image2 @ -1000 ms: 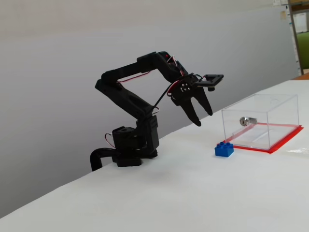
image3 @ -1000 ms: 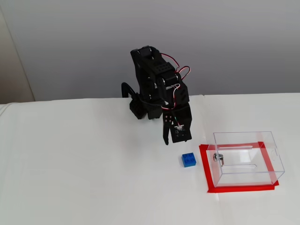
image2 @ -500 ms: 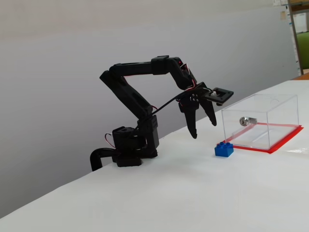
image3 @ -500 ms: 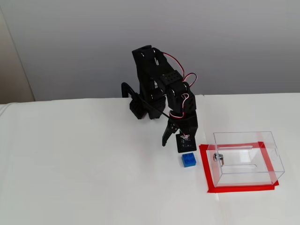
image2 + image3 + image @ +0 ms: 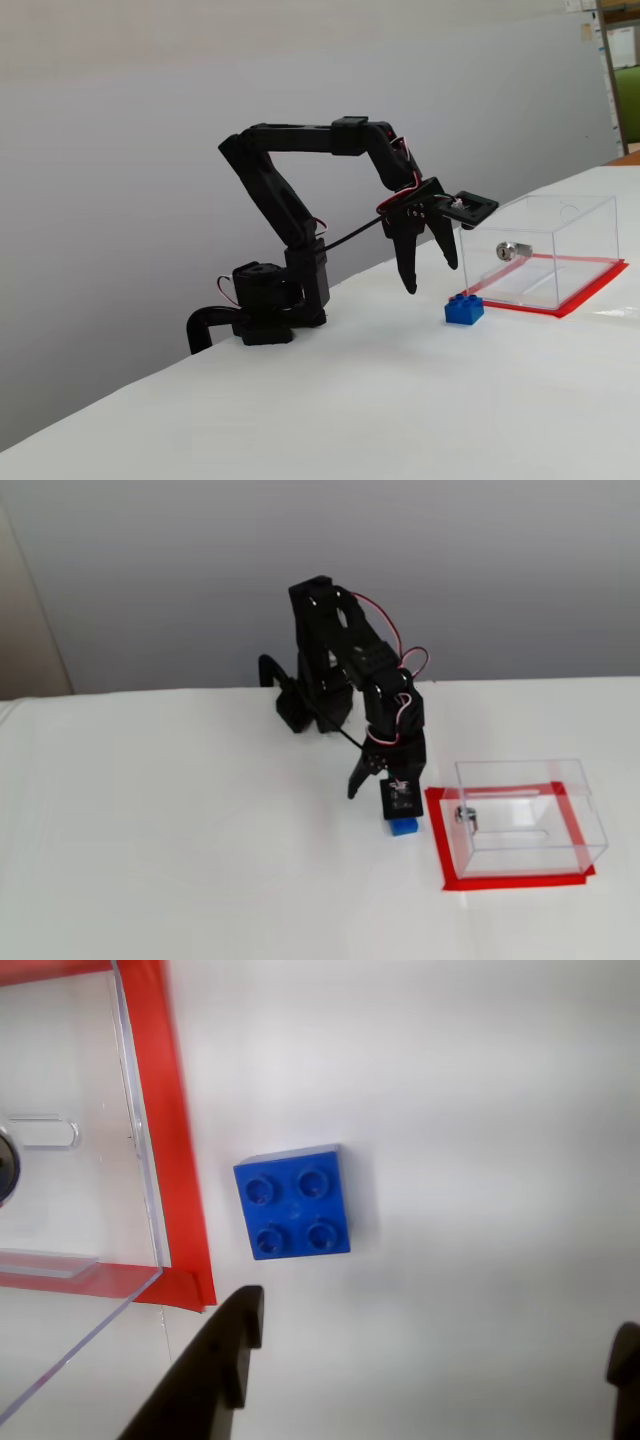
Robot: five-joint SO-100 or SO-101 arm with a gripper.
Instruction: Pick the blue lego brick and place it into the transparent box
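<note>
One brick (image 5: 294, 1201) lies on the table (image 5: 480, 1110) just beside the one box (image 5: 540, 250), a little ahead of the gripper (image 5: 432, 278), whose jaws hang spread apart, not touching.

The blue lego brick (image 5: 294, 1200) is sitting flat on the white table, four studs facing up, just beside the red base's edge without touching it in the wrist view. The transparent box (image 5: 538, 248) is standing upright on that red sheet, clear walls all round, and it's dwarfing the brick (image 5: 464, 309) next to it.
</note>
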